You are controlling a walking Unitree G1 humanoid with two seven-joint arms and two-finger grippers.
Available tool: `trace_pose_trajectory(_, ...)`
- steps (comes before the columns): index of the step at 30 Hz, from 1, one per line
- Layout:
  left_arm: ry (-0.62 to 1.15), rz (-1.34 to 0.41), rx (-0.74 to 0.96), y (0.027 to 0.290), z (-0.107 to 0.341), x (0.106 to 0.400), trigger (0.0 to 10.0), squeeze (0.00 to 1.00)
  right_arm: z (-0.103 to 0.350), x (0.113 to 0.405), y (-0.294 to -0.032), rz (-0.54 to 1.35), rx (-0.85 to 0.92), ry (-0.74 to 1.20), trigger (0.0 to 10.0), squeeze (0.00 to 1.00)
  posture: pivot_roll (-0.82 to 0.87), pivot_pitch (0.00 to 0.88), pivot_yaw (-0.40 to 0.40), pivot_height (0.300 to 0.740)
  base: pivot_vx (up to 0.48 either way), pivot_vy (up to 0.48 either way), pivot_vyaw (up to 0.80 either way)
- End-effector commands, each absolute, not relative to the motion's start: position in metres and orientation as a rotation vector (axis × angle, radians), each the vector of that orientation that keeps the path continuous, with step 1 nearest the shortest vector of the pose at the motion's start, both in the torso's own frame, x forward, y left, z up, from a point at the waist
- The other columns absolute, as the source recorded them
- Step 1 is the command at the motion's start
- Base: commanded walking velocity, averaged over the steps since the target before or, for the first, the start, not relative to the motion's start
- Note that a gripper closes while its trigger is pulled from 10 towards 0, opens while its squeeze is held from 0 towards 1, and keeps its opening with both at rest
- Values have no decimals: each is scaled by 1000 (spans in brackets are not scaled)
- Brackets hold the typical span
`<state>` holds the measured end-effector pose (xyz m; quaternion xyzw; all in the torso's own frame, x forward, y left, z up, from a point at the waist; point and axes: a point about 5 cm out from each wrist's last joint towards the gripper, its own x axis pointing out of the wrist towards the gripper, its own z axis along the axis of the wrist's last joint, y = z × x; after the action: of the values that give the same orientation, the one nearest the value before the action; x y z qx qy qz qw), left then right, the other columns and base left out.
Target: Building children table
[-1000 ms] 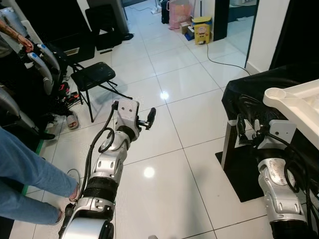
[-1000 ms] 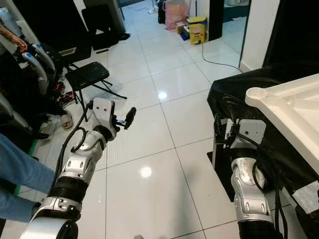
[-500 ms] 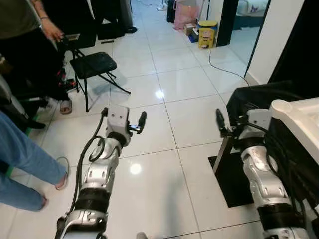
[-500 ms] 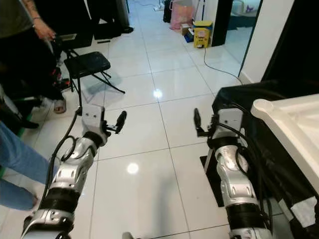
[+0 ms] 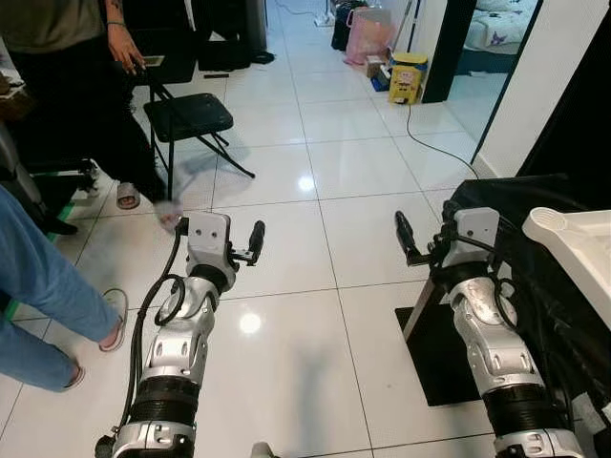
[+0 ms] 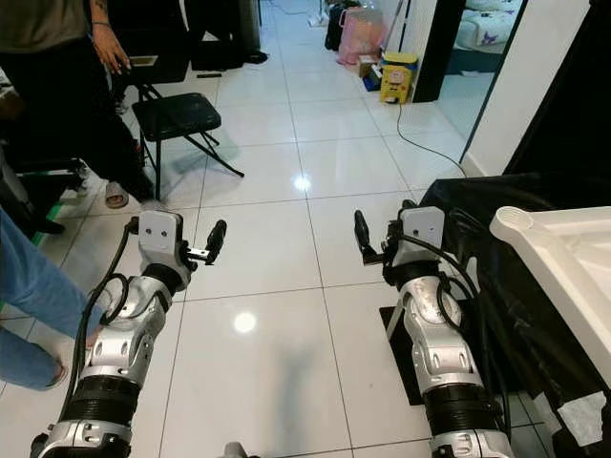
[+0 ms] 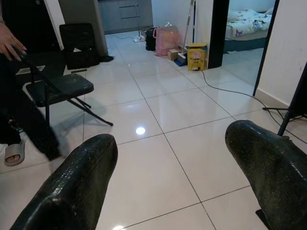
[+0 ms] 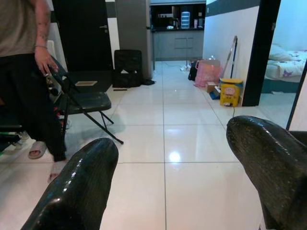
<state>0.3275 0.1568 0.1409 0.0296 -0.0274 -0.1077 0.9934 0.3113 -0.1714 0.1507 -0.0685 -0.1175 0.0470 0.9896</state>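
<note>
A white plastic table part [image 6: 563, 250] with a round leg socket at its corner lies upturned on a black-draped surface [image 5: 496, 196] at the right. Both my arms are held forward over the tiled floor, left of that part. My left gripper [image 5: 255, 240] is open with nothing between its fingers [image 7: 72, 191]. My right gripper [image 5: 404, 236] hangs a short way left of the black cloth's edge. It is open too, and its fingers [image 8: 268, 163] hold nothing.
A black folding chair [image 5: 191, 116] stands ahead on the left, with a person [image 5: 67, 57] holding its back. Another person's jeans-clad legs [image 5: 38, 286] are close on my left. A black cable [image 5: 430, 129], a yellow box [image 5: 408, 76] and a pink bag [image 5: 368, 24] lie farther off.
The camera has turned, so the whole scene shifted. My right arm rose from beside the black cloth to point forward. More of the person at the chair has come into view.
</note>
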Motion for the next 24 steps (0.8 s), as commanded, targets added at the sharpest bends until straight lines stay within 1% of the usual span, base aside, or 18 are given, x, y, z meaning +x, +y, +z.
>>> trace_pose_trajectory(1, -60, -139, 69, 162, 145, 331, 10000, 0, 149, 312, -171, 92, -127, -234, 10000, 0, 14, 0, 15, 740, 0, 0, 0)
trace_pose_trajectory(21, -72, -155, 81, 161, 156, 334, 10000, 0, 152, 312, -176, 51, -128, -244, 10000, 0, 1, 0, 35, 740, 0, 0, 0)
trace_pose_trajectory(24, -74, -157, 82, 161, 158, 334, 10000, 0, 153, 312, -177, 45, -127, -241, 10000, 0, 1, 0, 35, 740, 0, 0, -494)
